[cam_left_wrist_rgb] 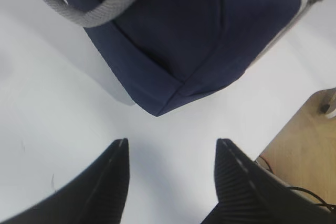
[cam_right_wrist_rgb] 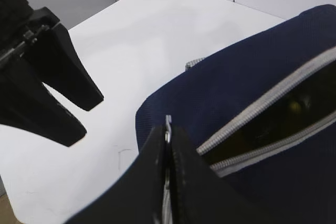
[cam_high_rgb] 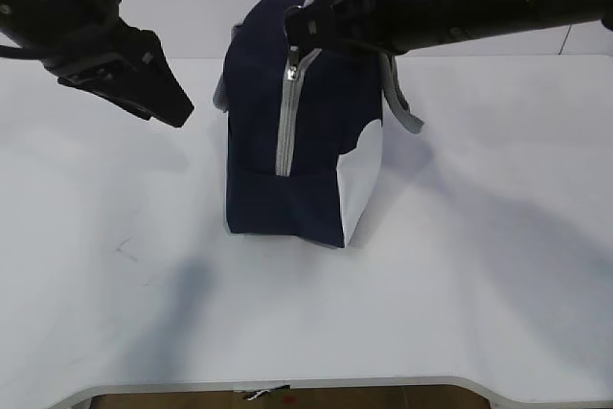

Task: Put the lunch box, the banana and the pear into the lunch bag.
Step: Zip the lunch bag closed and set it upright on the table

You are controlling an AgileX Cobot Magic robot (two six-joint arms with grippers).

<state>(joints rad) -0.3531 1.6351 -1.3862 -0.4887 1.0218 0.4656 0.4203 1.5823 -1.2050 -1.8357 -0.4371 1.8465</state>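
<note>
The navy lunch bag [cam_high_rgb: 287, 170] [cam_left_wrist_rgb: 199, 35] [cam_right_wrist_rgb: 226, 93] stands upright in the middle of the white table. Its grey zipper [cam_high_rgb: 284, 126] runs up the near end. On top the zipper [cam_right_wrist_rgb: 262, 124] gapes, showing a dark inside. At the bag's top my right gripper [cam_high_rgb: 299, 40] [cam_right_wrist_rgb: 168, 128] is shut on the metal zipper pull [cam_right_wrist_rgb: 168, 121]. My left gripper [cam_high_rgb: 180, 107] [cam_left_wrist_rgb: 173, 142] hangs open and empty above the table, left of the bag and apart from it. The lunch box, the banana and the pear are out of view.
Grey webbing handles [cam_high_rgb: 407, 107] [cam_left_wrist_rgb: 94, 9] droop on both sides of the bag. The table's front edge [cam_high_rgb: 287, 385] runs along the bottom of the exterior view. Bare wooden floor with a cable [cam_left_wrist_rgb: 304, 182] lies beyond the table edge in the left wrist view.
</note>
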